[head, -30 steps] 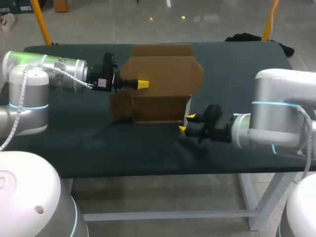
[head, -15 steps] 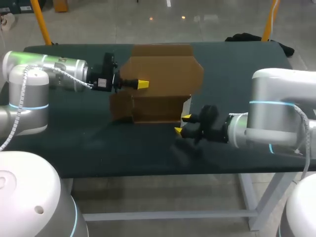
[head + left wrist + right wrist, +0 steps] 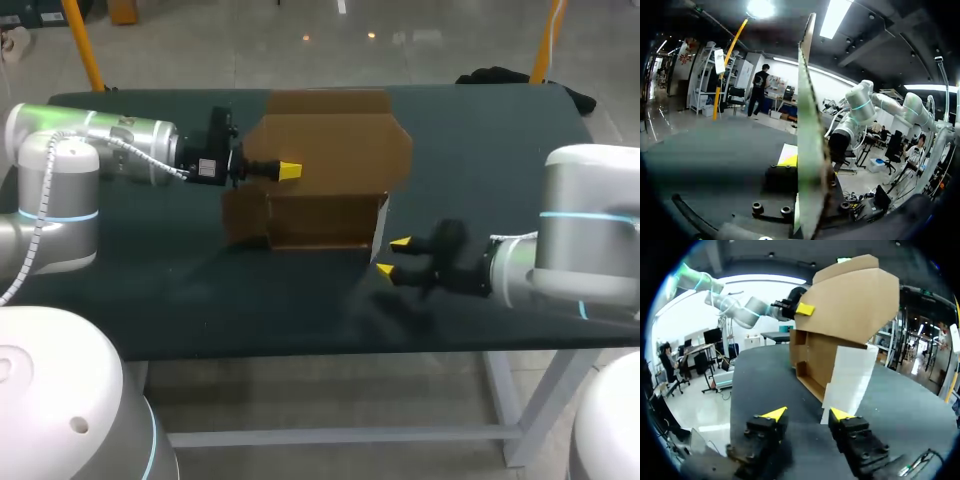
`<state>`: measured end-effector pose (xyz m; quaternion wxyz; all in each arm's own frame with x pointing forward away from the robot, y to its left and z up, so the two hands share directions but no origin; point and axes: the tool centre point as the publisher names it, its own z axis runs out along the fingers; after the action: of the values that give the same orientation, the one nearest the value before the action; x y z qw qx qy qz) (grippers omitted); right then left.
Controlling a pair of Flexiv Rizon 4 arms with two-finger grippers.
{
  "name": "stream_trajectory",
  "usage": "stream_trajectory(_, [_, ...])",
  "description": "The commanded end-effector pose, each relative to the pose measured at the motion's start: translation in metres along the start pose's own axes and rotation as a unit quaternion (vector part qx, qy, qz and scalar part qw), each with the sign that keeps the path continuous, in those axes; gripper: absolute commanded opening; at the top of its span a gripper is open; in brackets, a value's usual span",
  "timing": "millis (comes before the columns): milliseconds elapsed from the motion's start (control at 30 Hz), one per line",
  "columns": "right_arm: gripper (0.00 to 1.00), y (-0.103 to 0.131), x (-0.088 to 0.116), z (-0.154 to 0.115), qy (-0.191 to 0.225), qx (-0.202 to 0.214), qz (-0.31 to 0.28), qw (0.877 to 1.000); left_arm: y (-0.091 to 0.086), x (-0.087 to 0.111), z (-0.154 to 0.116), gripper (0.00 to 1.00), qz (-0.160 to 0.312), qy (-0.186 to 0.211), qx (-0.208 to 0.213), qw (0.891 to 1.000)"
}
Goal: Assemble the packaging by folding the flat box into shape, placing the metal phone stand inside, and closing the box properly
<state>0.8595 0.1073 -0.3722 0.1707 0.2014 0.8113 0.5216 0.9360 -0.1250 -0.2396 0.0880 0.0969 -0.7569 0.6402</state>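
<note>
Grippers: left gripper (image 3: 289, 171) clamped on the raised lid of the box (image 3: 330, 150), which sits at the far-middle of the desk (image 3: 200, 300); right gripper (image 3: 392, 257) partly open, holding nothing, just off the box's near right corner, not touching.

Finding: you have nothing legible to record. The cardboard box (image 3: 330, 150) shows plain brown faces and one plain white flap (image 3: 852, 372), with no print that can be made out in any view. A small dark marking on the silver link of the left arm (image 3: 110, 140) is too small to read
</note>
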Motion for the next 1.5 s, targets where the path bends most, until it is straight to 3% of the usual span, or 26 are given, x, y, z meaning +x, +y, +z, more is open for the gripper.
stream_trajectory(33, [0.58, -0.004, -0.009, -0.017, 0.008, -0.008, -0.003, 1.000, 0.003, -0.001, 0.001, 0.00, 0.000, 0.001, 0.000, 1.000])
stream_trajectory(300, [0.52, -0.003, -0.039, -0.013, 0.015, -0.013, -0.012, 1.000, 0.003, -0.001, 0.001, 0.00, 0.000, 0.001, 0.000, 1.000])
stream_trajectory(800, [0.49, 0.004, -0.067, 0.014, 0.033, -0.023, -0.019, 0.999, 0.003, -0.001, 0.001, 0.00, 0.000, 0.001, 0.000, 1.000])
stream_trajectory(1167, [0.48, 0.011, -0.067, 0.032, 0.043, -0.031, -0.021, 0.998, 0.003, -0.001, 0.001, 0.00, 0.000, 0.001, 0.000, 1.000])
stream_trajectory(1500, [0.48, 0.016, -0.062, 0.044, 0.026, -0.033, -0.014, 0.999, 0.003, -0.001, 0.001, 0.00, 0.000, 0.001, 0.000, 1.000])
